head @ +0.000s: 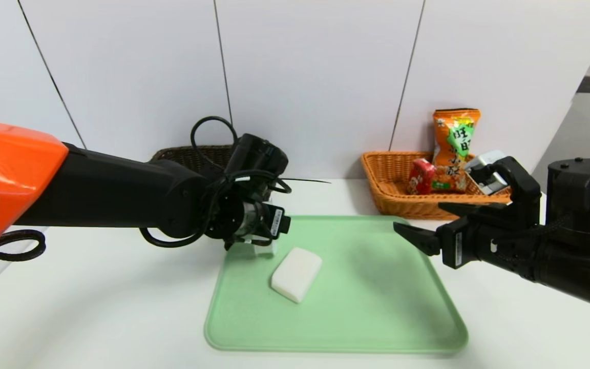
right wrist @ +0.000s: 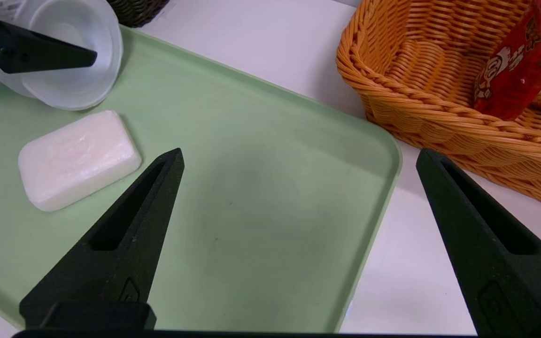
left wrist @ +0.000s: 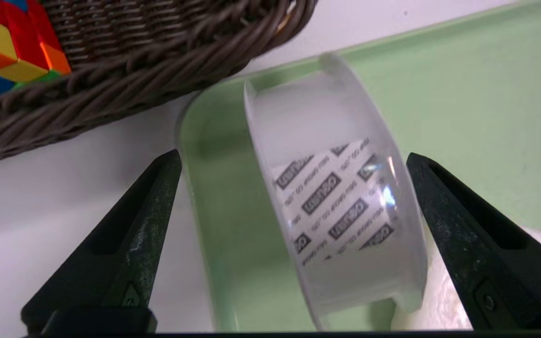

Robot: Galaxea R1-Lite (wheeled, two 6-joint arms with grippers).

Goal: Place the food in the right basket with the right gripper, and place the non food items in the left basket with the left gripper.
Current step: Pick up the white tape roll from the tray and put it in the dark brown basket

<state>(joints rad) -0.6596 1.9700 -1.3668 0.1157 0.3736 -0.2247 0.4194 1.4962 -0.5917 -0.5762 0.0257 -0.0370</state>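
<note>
Tape roll [left wrist: 331,197] stands on edge between left gripper [left wrist: 294,162] wide jaws; centre, then close squarely across its faces.

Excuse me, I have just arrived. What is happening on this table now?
A two-armed robot is sorting items into baskets. The left gripper, open, is straddling a clear tape roll standing at the corner of the green tray; a white soap bar lies beside it. The puzzle cube is already in the dark basket. The orange snack bag and red packet sit in the tan basket. The right gripper hovers open, empty.
</note>
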